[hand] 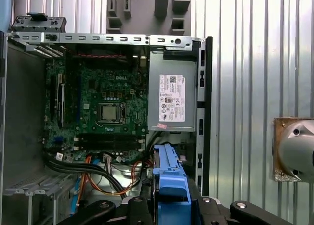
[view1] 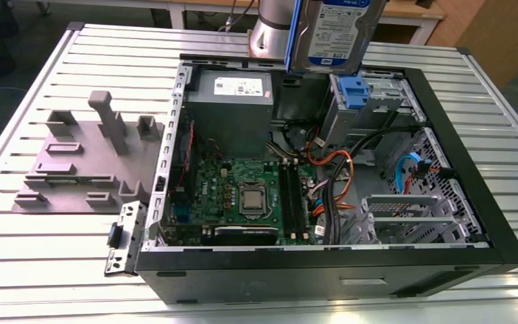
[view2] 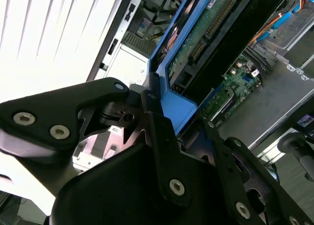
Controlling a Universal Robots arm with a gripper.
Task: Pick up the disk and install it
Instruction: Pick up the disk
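The disk (view1: 336, 34), a silver-grey drive with a white-and-blue label and blue side rails, hangs upright above the back of the open computer case (view1: 457, 169), over the drive bay. In the second wrist view my gripper (view2: 169, 101) is shut on the blue end tab of the disk (view2: 216, 34), whose green circuit-board side faces the camera. In the first wrist view the blue end of the disk (hand: 169, 178) sits between my black fingers (hand: 147, 205), with the case interior beyond it.
Inside the case are a grey power-supply box (view1: 232, 101), the motherboard (view1: 241, 192), orange and blue cables (view1: 340, 165) and a blue caddy (view1: 353, 91) in the drive bay. A grey fixture (view1: 88, 155) lies on the slatted table at the exterior view's left.
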